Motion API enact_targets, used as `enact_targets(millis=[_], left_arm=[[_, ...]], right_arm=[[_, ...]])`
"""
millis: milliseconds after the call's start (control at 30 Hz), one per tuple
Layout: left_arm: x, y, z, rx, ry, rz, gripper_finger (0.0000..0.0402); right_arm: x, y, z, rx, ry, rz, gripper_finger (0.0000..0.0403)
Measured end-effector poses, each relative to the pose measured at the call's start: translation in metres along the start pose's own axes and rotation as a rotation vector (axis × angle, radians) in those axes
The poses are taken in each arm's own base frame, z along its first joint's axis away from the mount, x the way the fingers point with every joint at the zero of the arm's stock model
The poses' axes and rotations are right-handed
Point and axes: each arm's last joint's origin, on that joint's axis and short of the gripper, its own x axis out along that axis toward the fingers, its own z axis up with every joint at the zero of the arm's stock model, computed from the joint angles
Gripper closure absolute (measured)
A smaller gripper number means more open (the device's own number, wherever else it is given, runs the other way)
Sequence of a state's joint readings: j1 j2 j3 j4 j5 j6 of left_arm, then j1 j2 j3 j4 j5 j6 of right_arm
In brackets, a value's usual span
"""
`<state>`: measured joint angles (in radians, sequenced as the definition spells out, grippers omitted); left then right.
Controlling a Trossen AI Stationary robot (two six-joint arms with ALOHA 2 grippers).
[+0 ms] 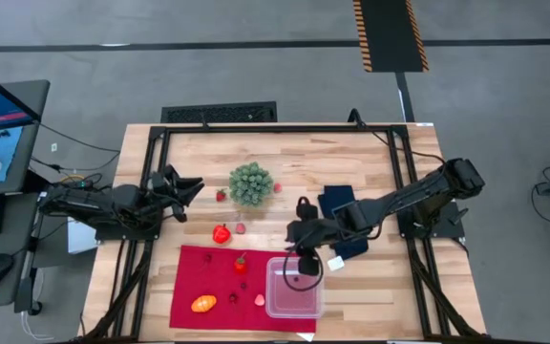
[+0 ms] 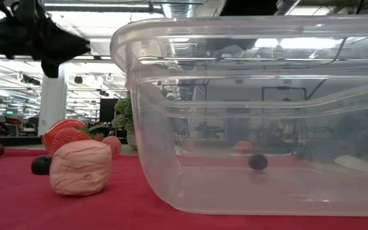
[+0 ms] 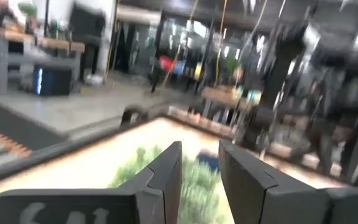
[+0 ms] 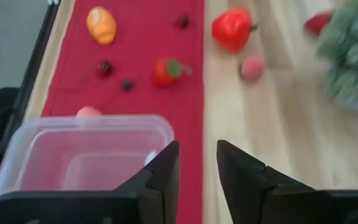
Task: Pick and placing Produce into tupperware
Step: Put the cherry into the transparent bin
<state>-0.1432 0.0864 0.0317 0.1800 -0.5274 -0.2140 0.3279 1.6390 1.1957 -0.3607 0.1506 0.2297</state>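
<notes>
Several produce pieces lie loose on the red cloth (image 1: 220, 277) at the counter's (image 1: 199, 153) front edge: orange oval (image 1: 203, 303), strawberry (image 1: 241, 263), pink bit (image 1: 260, 299). Red pepper (image 1: 222, 233) sits on bare wood. Tupperware (image 1: 293, 288) at the cloth's right end holds one dark berry (image 2: 257, 161). Right gripper (image 1: 306, 260) hovers over its rim, fingers slightly parted, empty, likely positioned for the next pick. Left gripper (image 1: 187, 188) waits near the left edge, fingers parted, empty.

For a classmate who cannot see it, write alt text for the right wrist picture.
The right gripper, fingers slightly apart and empty, hangs over the corner of a clear tub on a red cloth. Beyond lie an orange oval, a strawberry, small dark berries and a pink piece on the cloth, and a red pepper on bare wood.
</notes>
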Motion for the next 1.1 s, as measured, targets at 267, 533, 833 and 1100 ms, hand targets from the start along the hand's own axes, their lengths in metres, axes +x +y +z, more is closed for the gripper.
enact_targets(millis=[267,533,833,1100], left_arm=[[0.001,-0.003,0.008,-0.031,0.087,0.009,0.0305],[0.008,-0.015,0.025,-0.101,0.194,-0.089,0.0284],[0.024,-0.044,0.055,-0.013,0.45,-0.078,0.0278],[0.034,-0.075,0.064,0.095,0.528,-0.175,0.0278]], right_arm=[[0.002,-0.011,0.006,0.007,-0.037,-0.031,0.0275],[0.002,-0.011,0.008,-0.018,-0.061,-0.028,0.0275],[-0.001,-0.003,0.013,-0.087,-0.127,-0.004,0.0275],[-0.046,-0.015,0.019,-0.16,-0.271,-0.012,0.0273]])
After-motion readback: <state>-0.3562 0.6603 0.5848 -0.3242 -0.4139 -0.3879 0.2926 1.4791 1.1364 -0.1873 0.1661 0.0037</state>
